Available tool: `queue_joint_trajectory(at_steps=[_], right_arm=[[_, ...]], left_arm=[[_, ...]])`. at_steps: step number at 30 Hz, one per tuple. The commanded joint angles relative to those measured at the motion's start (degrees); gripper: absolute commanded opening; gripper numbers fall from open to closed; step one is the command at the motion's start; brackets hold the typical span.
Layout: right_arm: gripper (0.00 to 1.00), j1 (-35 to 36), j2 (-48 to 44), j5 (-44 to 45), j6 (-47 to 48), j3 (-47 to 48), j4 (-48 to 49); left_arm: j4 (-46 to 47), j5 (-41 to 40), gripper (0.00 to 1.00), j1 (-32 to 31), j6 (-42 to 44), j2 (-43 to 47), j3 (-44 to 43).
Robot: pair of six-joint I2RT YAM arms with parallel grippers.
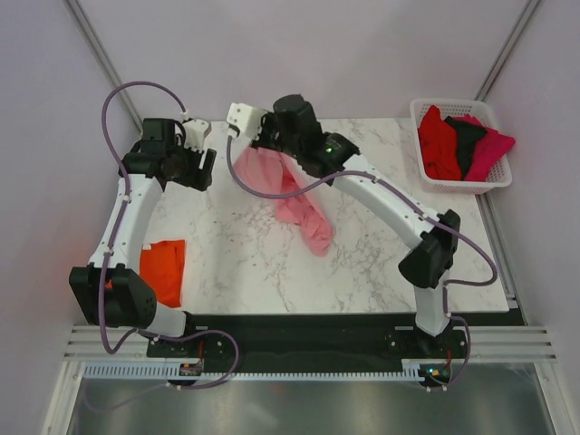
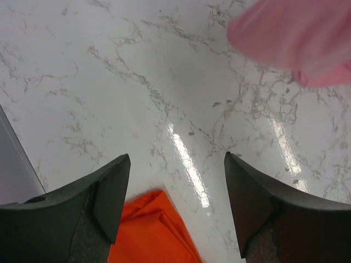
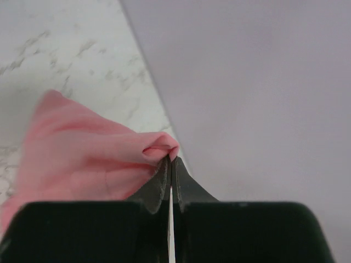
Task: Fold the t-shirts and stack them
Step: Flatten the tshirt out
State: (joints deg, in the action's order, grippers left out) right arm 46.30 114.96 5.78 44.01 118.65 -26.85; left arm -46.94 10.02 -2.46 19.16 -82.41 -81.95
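Pinching a fold of the light pink t-shirt (image 3: pixel 82 159), the right end effector (image 3: pixel 170 162) is clamping it tight near the far edge of the marble counter (image 1: pixel 236 263). The shirt is trailing crumpled from the grip toward the counter's middle. At the near left edge, the bright orange t-shirt (image 1: pixel 163 270) is lying partly under the left arm. Above it, the left end effector (image 2: pixel 176 161) is hovering spread wide, grasping nothing. Off the counter's far right corner, the white basket (image 1: pixel 453 187) is holding a red t-shirt (image 1: pixel 438 143), a black t-shirt (image 1: pixel 467 138) and a magenta t-shirt (image 1: pixel 491 149), heaped loosely.

lying shirt (image 1: pixel 163 270): table (image 1: pixel 381 263) near-left | hanging shirt (image 1: pixel 313 227): above centre-back | basket (image 1: pixel 453 185): back-right, shirts (image 1: pixel 462 145) inside
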Motion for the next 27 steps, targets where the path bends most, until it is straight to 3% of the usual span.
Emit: queue_joint_trajectory(at_steps=[1, 5, 8, 16, 18, 19, 20, 22, 27], right_arm=[[0.0, 0.3, -6.7, 4.2, 3.1, 6.1, 5.6], [0.0, -0.9, -10.1, 7.0, 4.8, 6.4, 6.3], [0.0, -4.1, -13.4, 8.5, 3.8, 1.6, 6.5], [0.01, -18.9, -16.2, 8.2, -4.1, -23.2, 6.4], [0.17, -22.0, -14.9, 10.6, -5.9, -28.4, 5.3], [0.33, -22.4, -14.0, 11.7, -6.1, -29.4, 4.9], [0.38, -22.5, -14.1, 12.3, -7.7, -30.8, 4.8], [0.46, -22.5, -16.4, 8.5, -9.5, -31.4, 3.9], [0.47, -18.2, -18.1, -6.1, -10.3, -31.5, -4.2]], left_arm=[[4.0, -0.9, 0.77, 0.4, -0.3, -1.0, -3.7], [5.5, -1.5, 0.77, 0.3, -0.7, -0.8, -4.4], [6.5, -1.8, 0.77, 0.3, -1.1, -0.5, -4.5], [6.9, -0.8, 0.77, 0.3, -2.0, -1.4, -4.5], [6.8, 0.1, 0.77, 0.3, -2.1, -1.6, -4.3], [6.8, 0.6, 0.77, 0.3, -2.0, -1.6, -4.0], [6.8, 1.0, 0.77, 0.3, -1.8, -1.7, -3.7], [6.6, 1.9, 0.77, 0.3, -1.4, -1.4, -1.9], [5.5, 5.8, 0.75, 0.3, 0.7, -2.0, 2.6]])
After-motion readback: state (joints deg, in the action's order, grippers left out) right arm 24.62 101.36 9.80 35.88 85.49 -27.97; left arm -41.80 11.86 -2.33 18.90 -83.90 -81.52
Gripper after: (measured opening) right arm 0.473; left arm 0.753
